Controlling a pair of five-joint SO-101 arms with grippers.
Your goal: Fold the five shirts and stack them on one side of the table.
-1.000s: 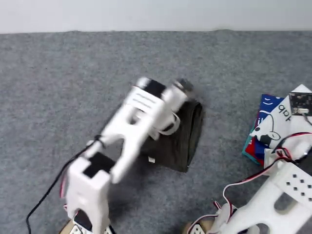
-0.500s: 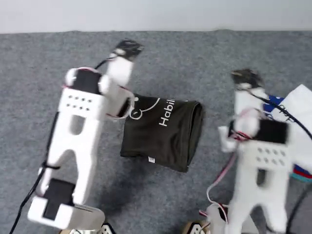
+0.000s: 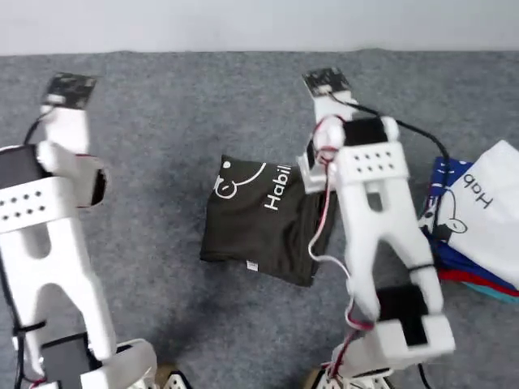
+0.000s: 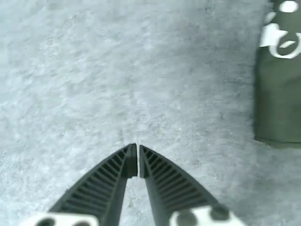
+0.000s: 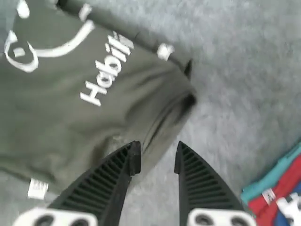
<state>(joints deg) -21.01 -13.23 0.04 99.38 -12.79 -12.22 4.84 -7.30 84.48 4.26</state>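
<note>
1. Left gripper [image 4: 138, 148]: jaws together and holding nothing, above bare grey table covering [image 3: 162, 121]. It is well to the left of the shirt, whose edge shows at the side of the left wrist view.
2. Folded black shirt [image 3: 259, 223]: lies flat near the table's middle as a compact rectangle, white print uppermost, with a small label at its near edge.
3. Right gripper [image 5: 155, 150]: jaws a little apart and closed on nothing, poised over the black shirt's right-hand folded edge, where the layers bunch.
4. Stack of folded shirts [image 3: 474, 231]: at the table's right side, apart from the black shirt. A white shirt [image 3: 486, 203] lies on top, with blue [image 3: 442, 174], red [image 3: 478, 278] and teal [image 3: 499, 290] layers showing beneath.
5. Progress (a judgement): four colours in the stack suggest four shirts are folded and placed. The black one appears to be the fifth, with its folding apparently complete. What probably remains is gripping it at the right edge and carrying it onto the stack.
6. Change over the last half second:
   - The left arm has swung from the shirt's upper left corner out to the left.
   - The right arm has come from between shirt and stack to over the shirt's right edge.
   - The shirt itself has not moved.
</note>
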